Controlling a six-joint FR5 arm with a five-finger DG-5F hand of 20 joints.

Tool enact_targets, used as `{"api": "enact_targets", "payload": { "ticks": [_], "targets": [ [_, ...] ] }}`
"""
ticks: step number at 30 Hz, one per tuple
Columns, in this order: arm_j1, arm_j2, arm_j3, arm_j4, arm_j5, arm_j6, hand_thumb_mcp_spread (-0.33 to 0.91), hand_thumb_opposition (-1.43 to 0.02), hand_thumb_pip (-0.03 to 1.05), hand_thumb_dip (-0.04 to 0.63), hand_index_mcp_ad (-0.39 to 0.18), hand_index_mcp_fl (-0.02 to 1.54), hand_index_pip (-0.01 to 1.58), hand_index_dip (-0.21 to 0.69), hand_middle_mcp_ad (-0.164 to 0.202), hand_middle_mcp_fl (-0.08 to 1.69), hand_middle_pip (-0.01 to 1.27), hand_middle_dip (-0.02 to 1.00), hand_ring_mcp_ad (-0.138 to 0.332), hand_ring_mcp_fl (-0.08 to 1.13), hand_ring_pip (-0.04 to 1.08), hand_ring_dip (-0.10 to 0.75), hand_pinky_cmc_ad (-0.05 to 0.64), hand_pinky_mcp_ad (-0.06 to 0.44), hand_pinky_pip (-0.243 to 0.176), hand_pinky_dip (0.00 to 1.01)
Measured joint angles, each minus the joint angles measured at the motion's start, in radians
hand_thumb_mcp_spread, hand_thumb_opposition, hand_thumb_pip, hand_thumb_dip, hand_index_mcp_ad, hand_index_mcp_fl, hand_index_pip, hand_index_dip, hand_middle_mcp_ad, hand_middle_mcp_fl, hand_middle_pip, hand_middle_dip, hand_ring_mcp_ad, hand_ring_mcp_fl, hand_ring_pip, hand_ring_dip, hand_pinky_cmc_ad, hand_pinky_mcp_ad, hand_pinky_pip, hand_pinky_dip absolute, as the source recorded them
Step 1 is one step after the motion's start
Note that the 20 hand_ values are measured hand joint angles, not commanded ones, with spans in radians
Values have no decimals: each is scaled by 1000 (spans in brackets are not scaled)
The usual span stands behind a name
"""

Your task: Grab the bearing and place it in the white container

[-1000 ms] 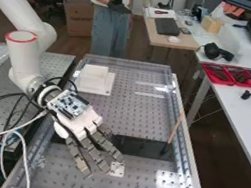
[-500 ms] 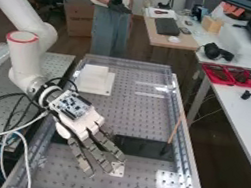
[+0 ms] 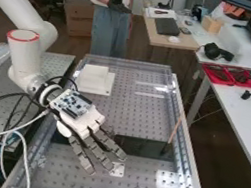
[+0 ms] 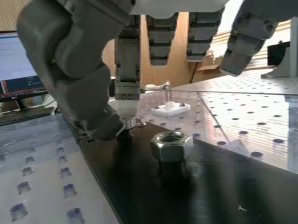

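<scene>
A perforated metal desk [image 3: 63, 182] lies under the arm, a black plate [image 3: 145, 148] across it. Beyond that black plate, well apart from it, sits the white container [image 3: 95, 73]; what it holds I cannot make out. Right of the black plate, on a separate white table [image 3: 245, 109], a red tray [image 3: 218, 82] has dark things in both compartments. The robot hand [image 3: 82, 121] is over the black plate's left part; how far open it is, or whether it has hold of anything, I cannot tell. In the wrist view a hex-sided metal piece [image 4: 171, 147] stands upright on the black plate, and a smaller shiny piece [image 4: 136, 122], partly hidden, is close by the robot hand [image 4: 63, 60]. Which one is the bearing, I cannot tell.
</scene>
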Motion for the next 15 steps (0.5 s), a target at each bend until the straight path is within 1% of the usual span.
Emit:
{"api": "enact_targets", "payload": {
  "ticks": [9, 15],
  "targets": [
    [1, -1, -3, 1, 0, 4, 398, -895, 780, 349, -56, 24, 1499, 168, 45, 7, 127, 157, 164, 0, 66, 72, 393, 291, -124, 283],
    [3, -1, -7, 3, 1, 8, 379, -895, 780, 349, -56, 19, 1496, 168, 45, 7, 126, 157, 164, 0, 66, 72, 393, 291, -124, 283]
  ]
}}
